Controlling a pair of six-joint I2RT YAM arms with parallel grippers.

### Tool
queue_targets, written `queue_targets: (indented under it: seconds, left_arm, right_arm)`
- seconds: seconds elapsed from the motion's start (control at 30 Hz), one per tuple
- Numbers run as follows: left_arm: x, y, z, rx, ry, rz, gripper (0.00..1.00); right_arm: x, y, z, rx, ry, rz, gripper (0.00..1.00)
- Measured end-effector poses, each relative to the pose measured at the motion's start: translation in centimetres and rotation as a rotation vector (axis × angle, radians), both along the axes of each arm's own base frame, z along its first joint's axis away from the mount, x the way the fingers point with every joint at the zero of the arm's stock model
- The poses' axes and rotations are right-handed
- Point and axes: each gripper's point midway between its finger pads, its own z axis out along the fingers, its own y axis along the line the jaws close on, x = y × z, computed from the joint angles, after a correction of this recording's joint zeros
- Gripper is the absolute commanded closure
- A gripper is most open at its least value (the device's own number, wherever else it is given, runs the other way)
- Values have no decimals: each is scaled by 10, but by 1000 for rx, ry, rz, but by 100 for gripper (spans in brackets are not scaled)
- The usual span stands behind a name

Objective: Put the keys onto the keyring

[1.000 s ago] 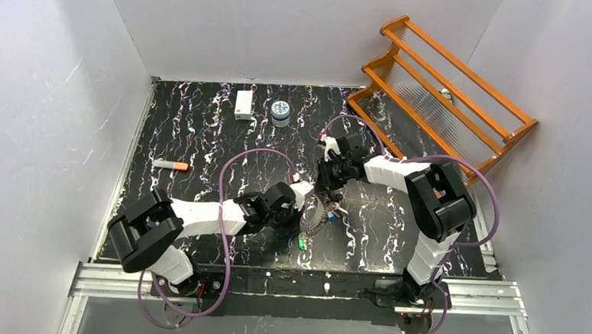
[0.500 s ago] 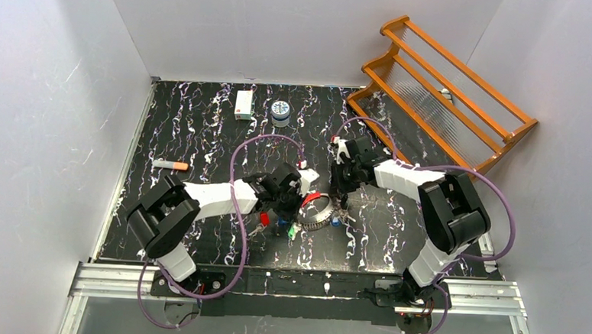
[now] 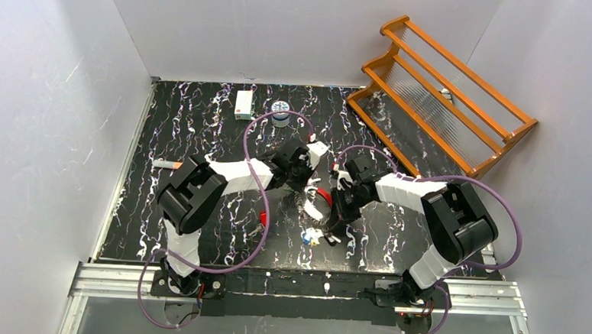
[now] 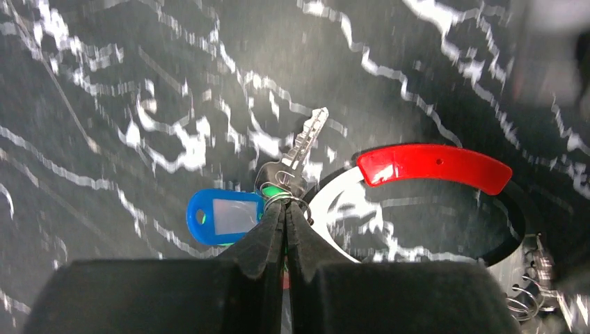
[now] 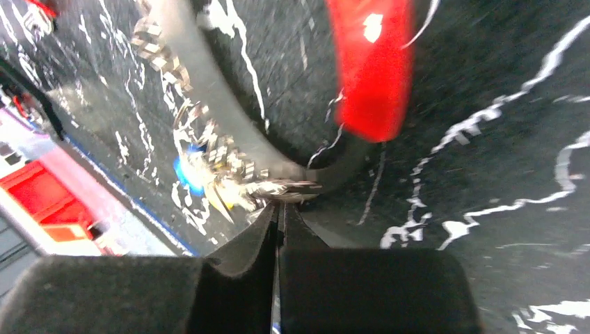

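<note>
The left hand (image 4: 284, 210) is pressed together on a small split ring (image 4: 280, 197), which carries a bare silver key (image 4: 304, 142), a blue tag (image 4: 222, 216) and a bit of green. Just beside it is the keyring (image 4: 431, 167), a wide hoop with a red arc, a dark band and a pale stretch, held over the middle of the black marbled surface (image 4: 139, 69) between the two hands. The right hand (image 5: 280, 209) also has its fingers pressed together, tips against a bunch of silver keys (image 5: 257, 186) strung on the hoop's dark band. Blur hides whether any metal is actually nipped. From above, more of the bunch, with a blue cap, lies below the hoop toward the near edge. At the far edge stand a white box (image 3: 243, 104) and a round tin (image 3: 281, 110), and an orange wooden rack (image 3: 450, 91) leans at the far right corner.
</note>
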Motion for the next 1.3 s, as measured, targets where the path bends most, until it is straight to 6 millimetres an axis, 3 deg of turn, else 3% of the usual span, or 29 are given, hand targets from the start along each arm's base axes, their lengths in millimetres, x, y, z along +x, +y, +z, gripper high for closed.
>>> queue_targets:
  seconds: [0.17,0.37,0.47,0.73,0.93,1.17,1.3]
  left_arm:
    - [17,-22,1,-40,-33,-36,99]
    - [20,-25,5,-45,-50,-55,75]
    - [18,-21,17,-60,-74,-48,67]
    - [-5,1,59,-165,-110,38,57]
    - [-22,20,91,-305,-149,147,51]
    - [-48,40,90,-462,-105,264,50]
    - [-62,48,87,-555,-71,317,50]
  right_arm:
    - [-16,3,1,24,68,10,88]
    - [-19,1,2,16,78,10,75]
    - [-14,-1,6,-3,51,6,66]
    - [25,1,42,-18,-156,-25,36]
    - [56,-16,48,-68,-244,-93,33]
    - [107,-41,30,-139,-239,-207,32]
    - [117,-48,15,-160,-213,-215,37]
